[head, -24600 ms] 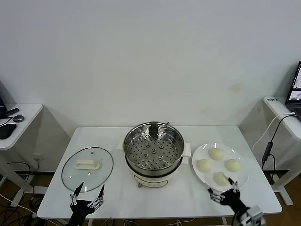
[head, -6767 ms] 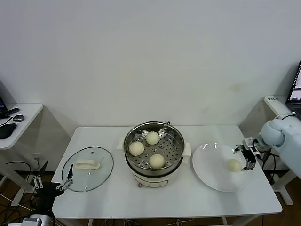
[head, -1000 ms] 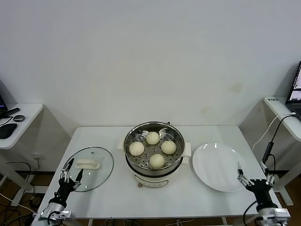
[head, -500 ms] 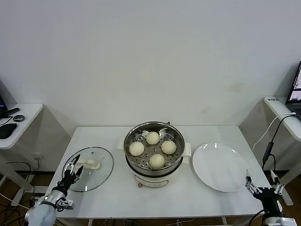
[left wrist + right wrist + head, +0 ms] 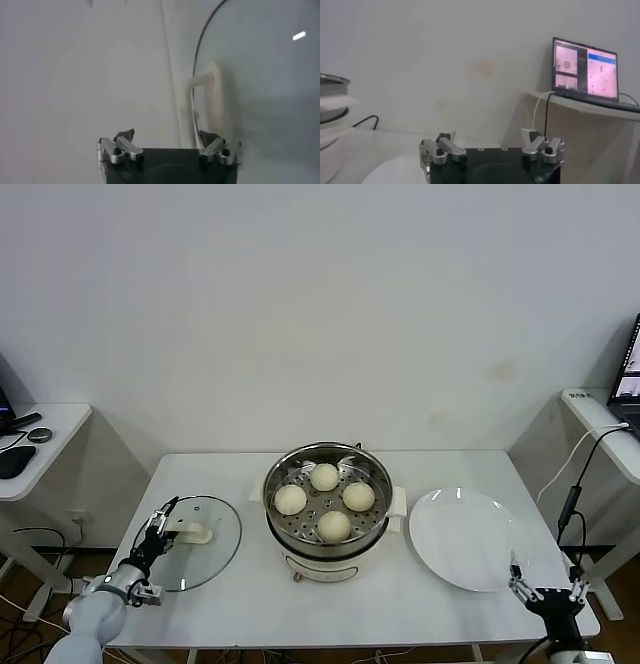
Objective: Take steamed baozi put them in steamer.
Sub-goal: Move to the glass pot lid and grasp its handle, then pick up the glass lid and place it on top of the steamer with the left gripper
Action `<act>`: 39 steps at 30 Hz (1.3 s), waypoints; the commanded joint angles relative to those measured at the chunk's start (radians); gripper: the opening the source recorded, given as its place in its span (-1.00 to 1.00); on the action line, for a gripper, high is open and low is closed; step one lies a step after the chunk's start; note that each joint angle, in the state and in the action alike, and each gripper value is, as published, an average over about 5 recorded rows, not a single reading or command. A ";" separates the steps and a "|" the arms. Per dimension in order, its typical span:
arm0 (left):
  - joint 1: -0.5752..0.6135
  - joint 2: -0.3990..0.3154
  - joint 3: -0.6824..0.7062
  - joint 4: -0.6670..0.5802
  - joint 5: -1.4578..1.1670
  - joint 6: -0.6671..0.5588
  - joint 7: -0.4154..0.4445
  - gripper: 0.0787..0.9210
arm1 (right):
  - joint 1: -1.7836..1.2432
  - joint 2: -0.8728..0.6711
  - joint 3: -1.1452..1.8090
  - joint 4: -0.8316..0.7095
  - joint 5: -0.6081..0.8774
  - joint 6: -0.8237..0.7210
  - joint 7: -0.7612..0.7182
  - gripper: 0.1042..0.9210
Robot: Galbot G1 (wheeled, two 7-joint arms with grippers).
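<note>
The right end effector (image 5: 491, 145) stood open above the table (image 5: 385, 145), facing a lit laptop (image 5: 586, 72); the steamer (image 5: 330, 97) showed at the edge.

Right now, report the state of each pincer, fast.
Left pincer: open, holding nothing, at the lid's handle.
Right pincer: open, holding nothing, near the plate.

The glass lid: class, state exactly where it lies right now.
In the head view the glass lid lies flat on the table's left side, beside the steamer, with the left gripper at its edge.
</note>
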 commanded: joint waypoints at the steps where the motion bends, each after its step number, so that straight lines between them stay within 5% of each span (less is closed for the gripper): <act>1: -0.055 0.009 0.031 0.041 0.000 -0.002 0.024 0.59 | -0.009 0.009 -0.043 0.000 -0.032 -0.016 -0.011 0.76; 10: -0.001 0.011 0.028 -0.009 -0.095 0.010 0.002 -0.02 | -0.015 0.010 -0.104 -0.005 -0.055 -0.038 -0.032 0.76; 21: 0.243 0.097 0.011 -0.505 -0.284 0.302 0.048 -0.73 | -0.015 -0.071 -0.158 -0.034 0.011 -0.031 -0.075 0.76; 30: 0.385 0.173 -0.085 -0.882 -0.395 0.572 0.214 -0.78 | -0.028 -0.151 -0.228 -0.058 0.038 -0.010 -0.094 0.76; 39: 0.189 0.278 0.114 -1.019 -0.597 0.822 0.286 -0.78 | -0.029 -0.104 -0.287 -0.086 -0.036 0.021 -0.099 0.76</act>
